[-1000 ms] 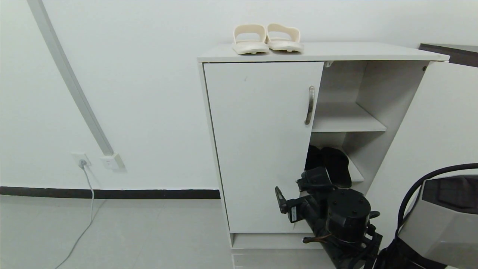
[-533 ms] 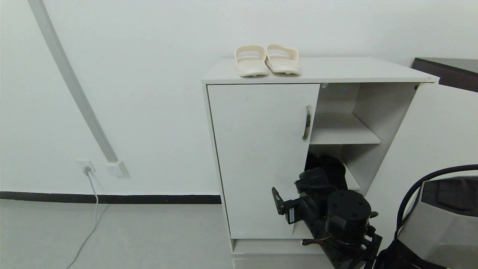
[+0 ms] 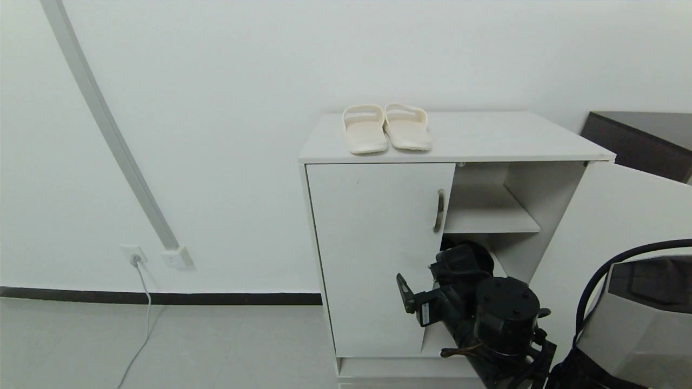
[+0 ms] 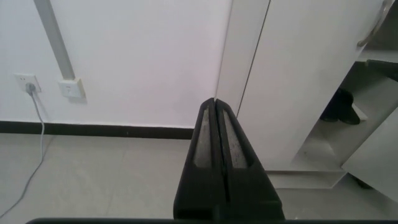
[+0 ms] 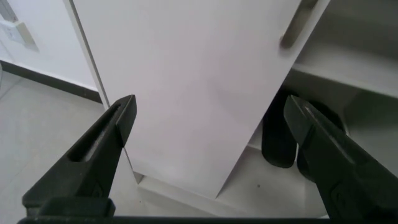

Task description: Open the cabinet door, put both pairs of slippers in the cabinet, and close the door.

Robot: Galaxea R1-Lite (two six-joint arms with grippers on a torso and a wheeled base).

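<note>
Right door (image 3: 605, 232) swung wide; cream slippers (image 3: 386, 128) paired on the cabinet (image 3: 513, 138) top.
Left wrist: your left gripper (image 4: 216, 109) has its fingers clenched, empty. Right wrist: your right gripper (image 5: 210, 109) has its fingers spread, and black slippers (image 5: 280, 140) lie on a lower shelf (image 5: 255, 177).

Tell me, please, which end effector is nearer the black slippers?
Right. The right end effector, open, faces the black slippers closely; the left end effector, shut, is farther back, off the closed-door side of the cabinet.
</note>
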